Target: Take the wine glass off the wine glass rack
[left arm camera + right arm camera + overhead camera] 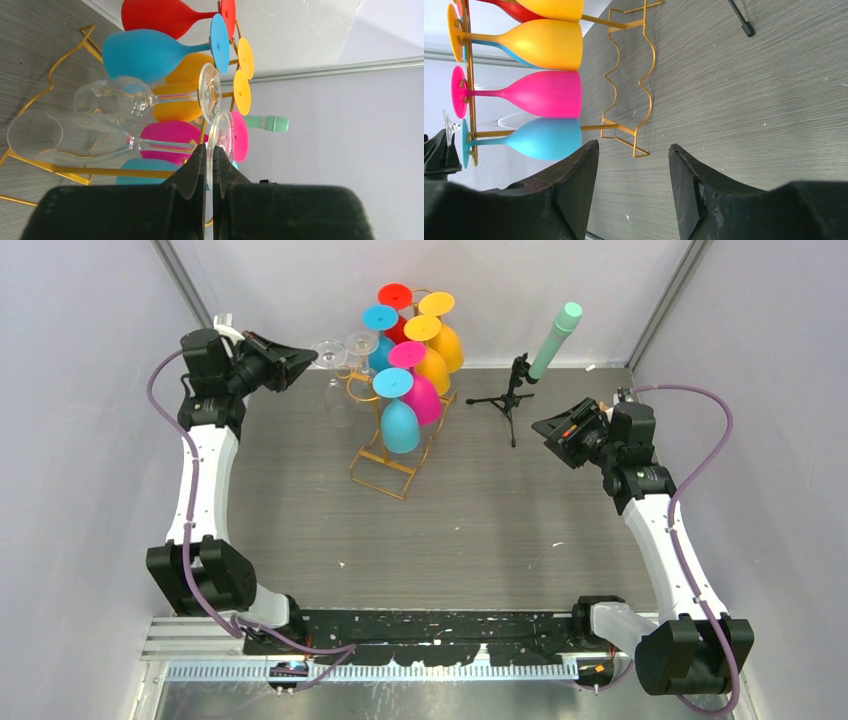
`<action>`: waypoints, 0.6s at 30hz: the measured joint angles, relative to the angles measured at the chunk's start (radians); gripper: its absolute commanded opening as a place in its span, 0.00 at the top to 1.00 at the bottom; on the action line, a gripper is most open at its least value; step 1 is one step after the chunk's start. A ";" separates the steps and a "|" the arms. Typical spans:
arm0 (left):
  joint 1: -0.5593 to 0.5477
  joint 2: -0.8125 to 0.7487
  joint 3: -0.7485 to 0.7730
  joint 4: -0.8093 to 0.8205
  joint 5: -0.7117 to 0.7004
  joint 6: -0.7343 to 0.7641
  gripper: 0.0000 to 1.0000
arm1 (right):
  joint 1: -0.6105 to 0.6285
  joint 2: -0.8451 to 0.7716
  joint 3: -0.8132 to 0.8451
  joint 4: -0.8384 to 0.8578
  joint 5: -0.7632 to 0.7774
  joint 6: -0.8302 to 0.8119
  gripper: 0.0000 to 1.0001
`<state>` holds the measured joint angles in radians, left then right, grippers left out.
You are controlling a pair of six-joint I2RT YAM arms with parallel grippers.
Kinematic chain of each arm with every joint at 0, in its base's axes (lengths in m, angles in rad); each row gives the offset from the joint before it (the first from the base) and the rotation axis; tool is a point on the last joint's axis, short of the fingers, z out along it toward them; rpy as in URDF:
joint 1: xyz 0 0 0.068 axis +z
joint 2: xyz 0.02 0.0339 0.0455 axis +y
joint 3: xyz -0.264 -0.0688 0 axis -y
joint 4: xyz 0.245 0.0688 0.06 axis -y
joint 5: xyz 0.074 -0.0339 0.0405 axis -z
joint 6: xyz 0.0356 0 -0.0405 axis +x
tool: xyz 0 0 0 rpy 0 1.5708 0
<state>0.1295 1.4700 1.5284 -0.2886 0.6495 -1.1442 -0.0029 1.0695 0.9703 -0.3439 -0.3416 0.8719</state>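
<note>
Grip on foot disc, not yet off

The left pincer [210, 162] is clamped on the foot disc of the clear wine glass [70, 135], upside-down at the left side of the gold rack [385, 465]. Right pincer [634, 175] apart, well away. Glass prob. light, thin, slick, fragile; stem grip safer, slide out gently.

The wood-grain table [480, 530] carries the wine glass rack [385, 465] and black tripod [509, 398].

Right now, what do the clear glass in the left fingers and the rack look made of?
The clear glass: glass or clear plastic, glossy; the table shows through. The rack: thin metal wire, shiny gold finish, perhaps plated or painted.
</note>
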 measured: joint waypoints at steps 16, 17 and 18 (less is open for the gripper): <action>0.036 -0.043 -0.046 0.005 -0.050 0.027 1.00 | 0.000 0.000 0.000 0.002 -0.015 0.000 0.34; 0.040 -0.062 -0.062 -0.008 -0.058 0.035 1.00 | 0.000 0.000 0.000 0.004 -0.022 -0.001 0.34; 0.045 -0.085 -0.080 -0.025 -0.065 0.049 1.00 | 0.000 0.000 0.000 0.010 -0.032 -0.002 0.34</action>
<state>0.1741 1.3849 1.4479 -0.3138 0.5846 -1.0950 -0.0029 1.0691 0.9699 -0.3344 -0.3737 0.8696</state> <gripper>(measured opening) 0.028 0.658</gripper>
